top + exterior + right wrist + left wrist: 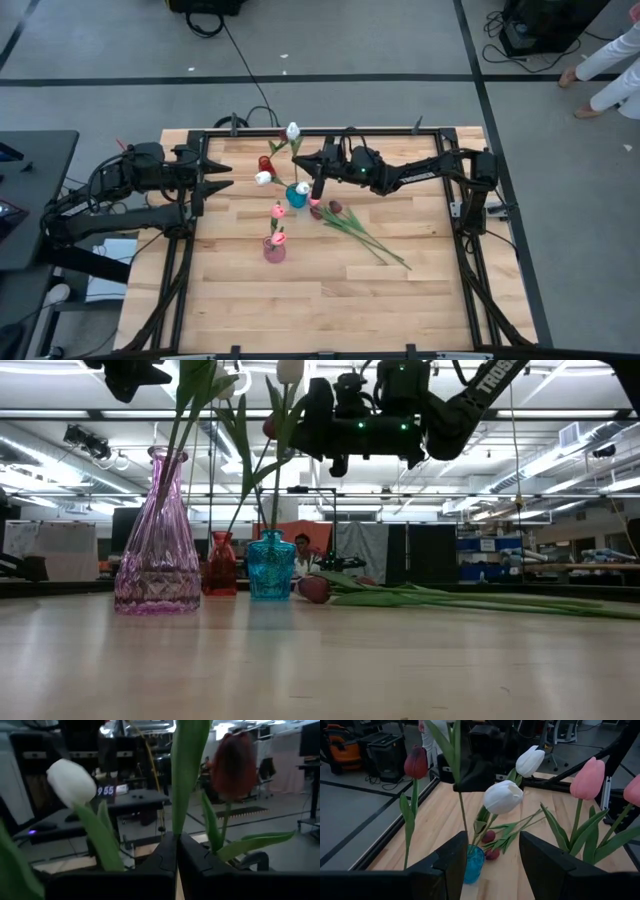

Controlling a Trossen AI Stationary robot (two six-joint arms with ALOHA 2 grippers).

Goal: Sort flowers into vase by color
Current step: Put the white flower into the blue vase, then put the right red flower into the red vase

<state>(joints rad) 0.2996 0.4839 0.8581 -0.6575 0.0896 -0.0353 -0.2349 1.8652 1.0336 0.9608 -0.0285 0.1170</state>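
Right wrist view shows the right pincer clamped tight on a white tulip's stem above the teal vase, while the left pincer hangs half open, empty, at the counter's left edge.

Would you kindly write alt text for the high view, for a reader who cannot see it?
The right tool hangs above the blue vase of white tulips; the left tool waits open at the table's left edge. Dark red tulips lie loose beside the blue vase.

Three vases stand close together mid-table: the pink vase nearest you, the teal vase and red vase farther back. Loose tulips block the right side. Your near half stays open.
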